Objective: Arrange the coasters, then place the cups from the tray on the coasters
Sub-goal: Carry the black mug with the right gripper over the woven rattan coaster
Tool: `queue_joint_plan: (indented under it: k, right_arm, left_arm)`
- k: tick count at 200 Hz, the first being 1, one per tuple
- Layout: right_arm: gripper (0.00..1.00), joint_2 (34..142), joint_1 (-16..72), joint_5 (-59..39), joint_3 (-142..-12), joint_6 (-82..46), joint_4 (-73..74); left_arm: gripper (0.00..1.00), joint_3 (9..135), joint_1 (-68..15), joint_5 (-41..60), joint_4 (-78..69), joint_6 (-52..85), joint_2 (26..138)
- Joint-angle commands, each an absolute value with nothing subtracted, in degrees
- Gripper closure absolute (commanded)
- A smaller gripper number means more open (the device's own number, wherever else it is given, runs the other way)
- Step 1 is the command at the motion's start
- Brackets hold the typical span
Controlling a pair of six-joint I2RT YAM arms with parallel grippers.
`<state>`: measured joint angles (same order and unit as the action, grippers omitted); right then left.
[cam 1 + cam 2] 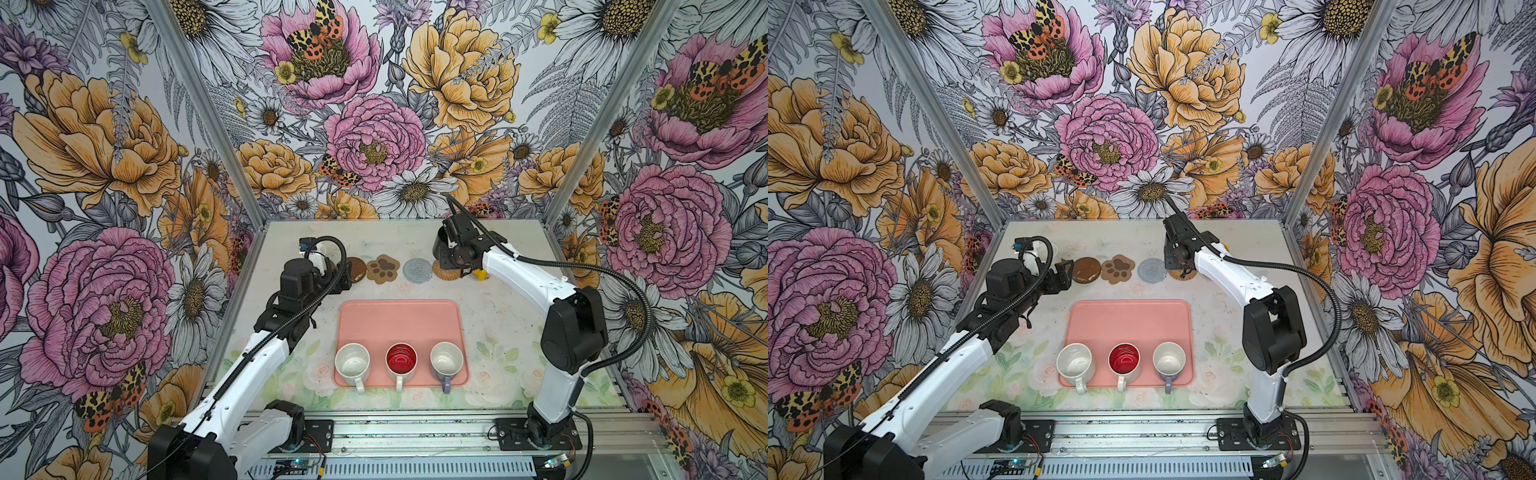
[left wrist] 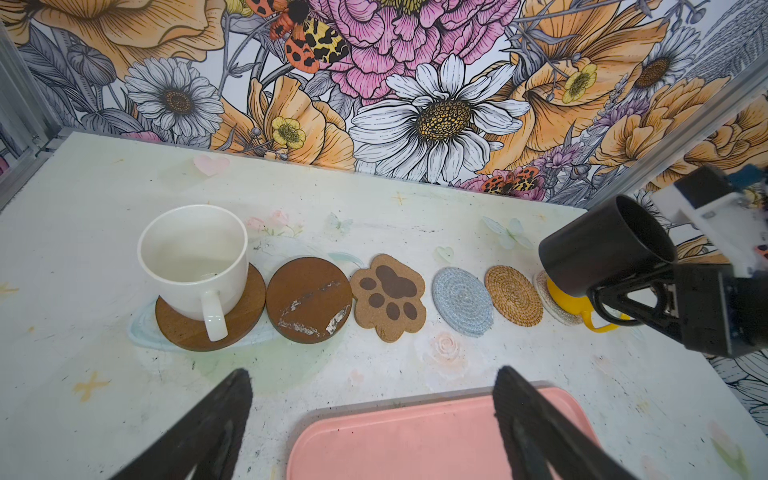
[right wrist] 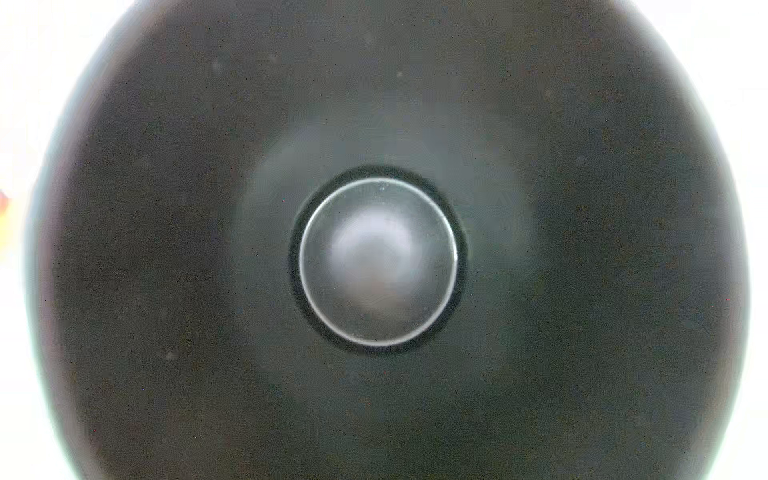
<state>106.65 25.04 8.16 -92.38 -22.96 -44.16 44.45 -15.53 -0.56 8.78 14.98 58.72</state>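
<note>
Six coasters (image 2: pixel 461 301) line up beyond your tray (image 1: pixel 399 320). Far left: white cup (image 2: pixel 195 257) on a brown disc (image 2: pixel 187 328). Your left gripper (image 2: pixel 374 374) hangs spread wide, empty, near the tray, which holds three cups (image 1: pixel 401 359). Far right: your right gripper (image 2: pixel 611 293) clamps a tilted black cup (image 2: pixel 598 249), half hiding the yellow cup (image 2: pixel 567 301).

We see bright, even, diffuse light in both top views. Shadows on the tray (image 1: pixel 399 320) are faint, and the red cup (image 1: pixel 401 358) shows ringed glare inside. The left wrist view is softly lit and sharp at its middle, with white glints on a brown coaster (image 2: pixel 308 299). Straight lines bend slightly toward its borders. In the right wrist view the black cup (image 3: pixel 166 249) fills the frame, dim, grainy and unfocused, with the corners blown white.
</note>
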Motion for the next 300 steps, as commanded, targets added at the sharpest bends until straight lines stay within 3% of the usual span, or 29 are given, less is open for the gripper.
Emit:
queue_joint_plan:
  k: [1, 123, 300]
  right_arm:
    - [1.00, 108.10, 24.15, 7.64, -96.75, -21.45, -42.63]
    - [1.00, 116.48, 21.58, 6.05, -101.86, -20.66, -45.18]
    - [1.00, 120.43, 20.32, 7.81, -100.99, -21.22, -45.30]
  left_arm:
    - [0.08, 44.47, -15.00, -0.78, 8.96, 14.68, 58.45]
    - [0.08, 44.10, -14.81, -0.97, 9.25, 15.01, 57.73]
    - [0.08, 43.87, -14.64, -1.23, 9.50, 14.92, 57.26]
